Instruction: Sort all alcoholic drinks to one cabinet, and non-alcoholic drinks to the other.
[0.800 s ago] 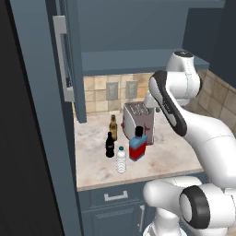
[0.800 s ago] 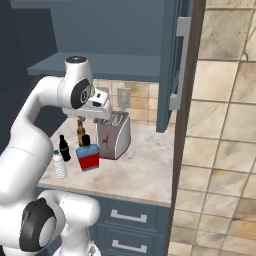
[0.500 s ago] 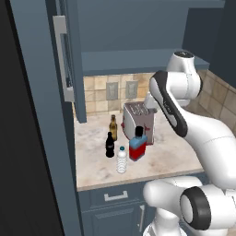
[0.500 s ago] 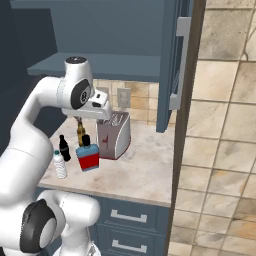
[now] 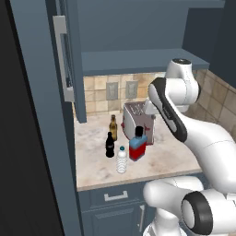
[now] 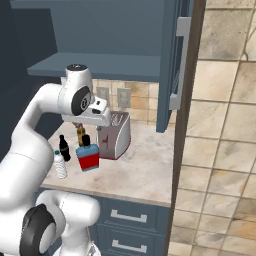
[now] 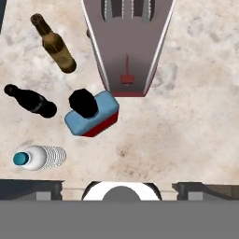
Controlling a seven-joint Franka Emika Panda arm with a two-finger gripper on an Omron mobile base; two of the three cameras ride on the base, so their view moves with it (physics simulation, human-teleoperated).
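On the marble counter [image 5: 156, 161], under the open wall cabinets, all four drinks stand unsorted; none has reached a shelf, so the task appears barely begun and every placement is left.

Count: two alcoholic, two non-alcoholic, one toaster. Seen from the hand camera, the toaster [image 7: 127, 42] sits at twelve o'clock; the square red bottle [image 7: 92, 113] stands just below its near end, close to centre; the beer bottle [image 7: 55, 45] lies at ten o'clock; the cola bottle [image 7: 31, 100] at nine o'clock; the water bottle [image 7: 38, 157] at eight o'clock. All four stand near one another but apart.

The gripper [image 7: 119, 186] hovers above the group with its fingers spread wide and nothing between them; only the fingertips [image 7: 39, 190] show at the lower edge, so its exact height over the bottles is uncertain. Nothing is visible on the cabinet shelf [image 5: 138, 60].
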